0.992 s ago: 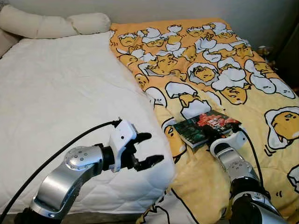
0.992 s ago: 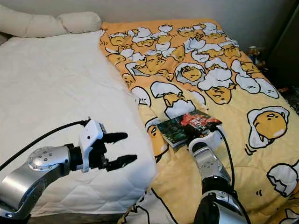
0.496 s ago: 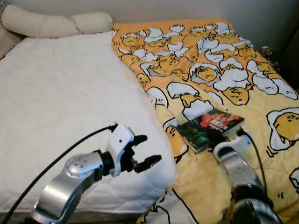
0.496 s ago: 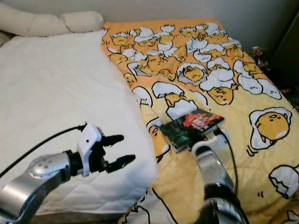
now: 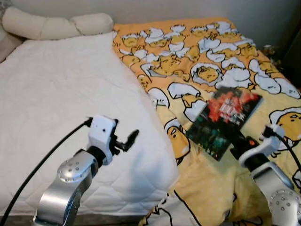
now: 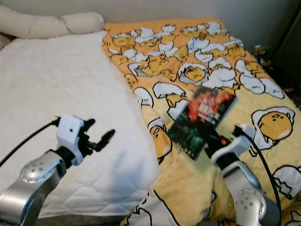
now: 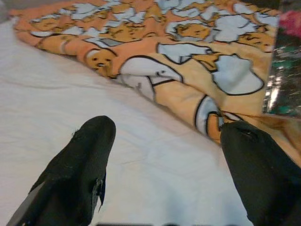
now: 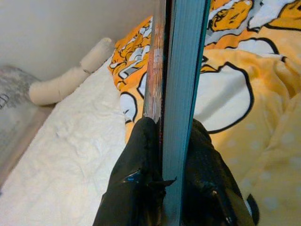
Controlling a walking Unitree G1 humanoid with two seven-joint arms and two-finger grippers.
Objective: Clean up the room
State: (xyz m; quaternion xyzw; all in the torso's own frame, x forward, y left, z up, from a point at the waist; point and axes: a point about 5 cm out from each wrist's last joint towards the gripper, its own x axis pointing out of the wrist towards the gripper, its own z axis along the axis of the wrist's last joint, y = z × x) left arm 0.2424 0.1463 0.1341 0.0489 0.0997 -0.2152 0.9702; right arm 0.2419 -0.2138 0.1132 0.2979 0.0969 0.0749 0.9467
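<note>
The two black fingers of the right gripper (image 8: 164, 155) are closed on the lower edge of a thin paperback book with a dark green and red cover (image 5: 225, 120), one finger on each face. The book stands up from the fingers, raised above the yellow blanket printed with egg-yolk characters (image 5: 211, 61) and not touching it. Its long axis runs across the fingers, tilted toward the far side of the bed, and the cover faces the head camera. In the right wrist view the page block sits straight between the fingers, so the hold looks firm.

The fingers of the left gripper (image 7: 167, 155) are wide apart and hold nothing. They hover well above the white quilted mattress cover (image 5: 61, 94), and the fold of the blanket lies ahead of them.

The right arm is the one that carries the book; my judgement is that the next move is to take it off the bed to a proper place, which I cannot see here.
</note>
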